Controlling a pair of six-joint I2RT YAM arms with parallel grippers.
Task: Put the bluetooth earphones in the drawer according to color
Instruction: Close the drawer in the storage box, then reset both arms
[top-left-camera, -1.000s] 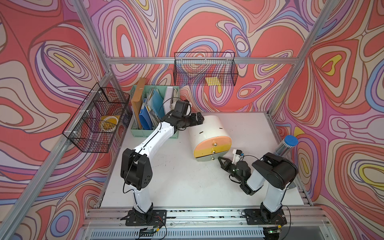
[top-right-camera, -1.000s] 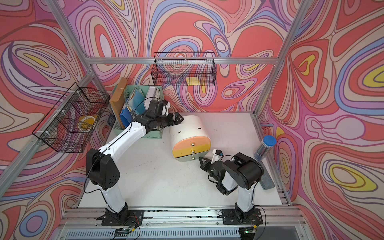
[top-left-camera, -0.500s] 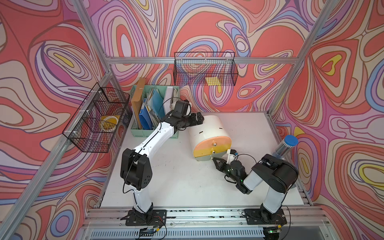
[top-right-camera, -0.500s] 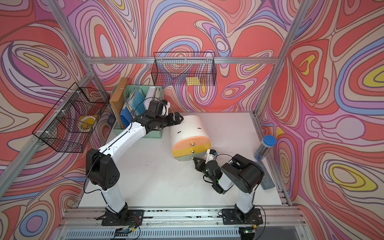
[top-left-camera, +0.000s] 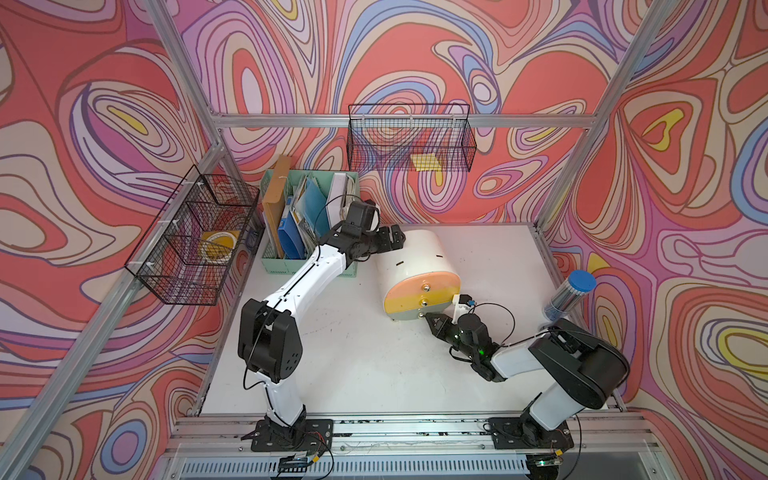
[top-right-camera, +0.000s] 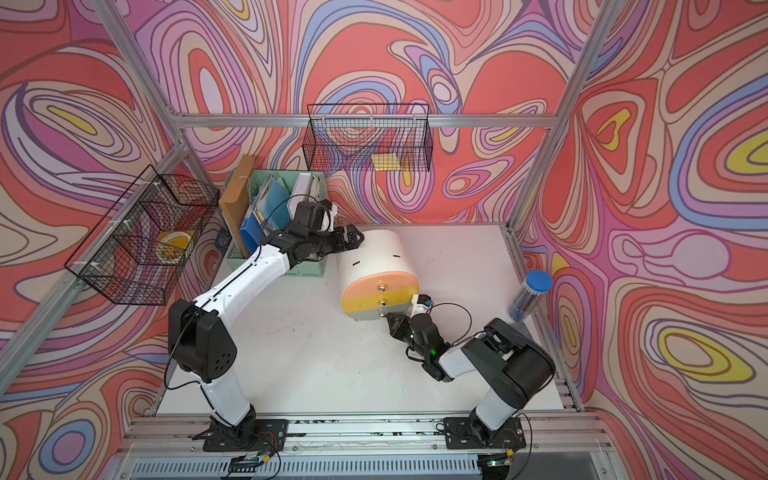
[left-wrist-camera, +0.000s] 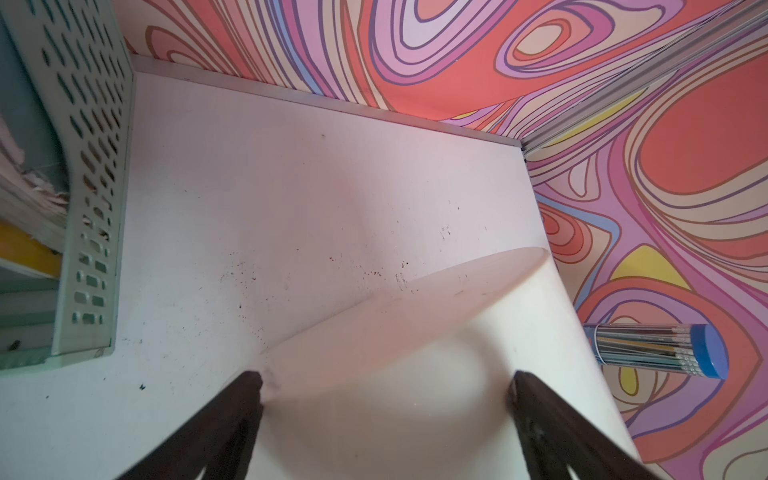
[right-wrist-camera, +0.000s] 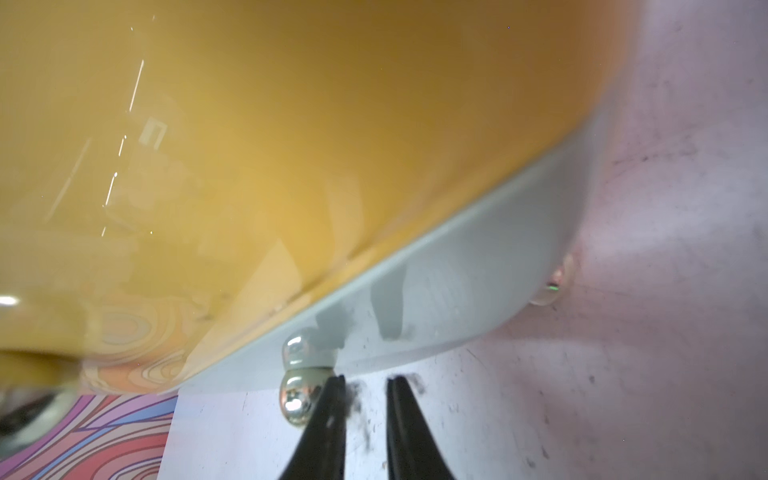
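**Operator:** Top views: report both claws and the drawer unit.

**Technician:** In both top views the white barrel-topped chest (top-left-camera: 419, 257) (top-right-camera: 374, 257), with peach, yellow and grey-green drawer fronts, stands on the white bench (top-left-camera: 353, 353). All three fronts appear flush. The left claw (top-left-camera: 395, 240) sits at the chest's rear upper edge, with the chest ahead of it and beneath it. The mint-green perforated plastic file holder (top-left-camera: 274, 266) lies behind this claw, beside its arm. The right claw (top-left-camera: 432, 321) is low over the bench, with the grey-green bottom drawer front just ahead of it. The clear pencil tube with a blue cap (top-left-camera: 569, 295) is well apart, off behind the right claw at the bench edge.

**Operator:** Left wrist view?

**Technician:** The left claw (left-wrist-camera: 384, 380) is spread wide. Its two black fingers (left-wrist-camera: 245, 399) stand over the chest's curved white top, one towards each side, with nothing clamped between them. Whether the tips touch the shell cannot be told. The file holder is off to one side of the claw and the pencil tube is beyond the chest on the other.

**Operator:** Right wrist view?

**Technician:** The right claw (right-wrist-camera: 363, 380) is parted by a narrow gap. Only bare bench shows between its fingers and nothing is held. The gold ball knob (right-wrist-camera: 297, 399) of the grey-green front lies outside that gap, against the outer face of one finger. The yellow drawer front (right-wrist-camera: 249, 145) fills the view ahead, blurred.
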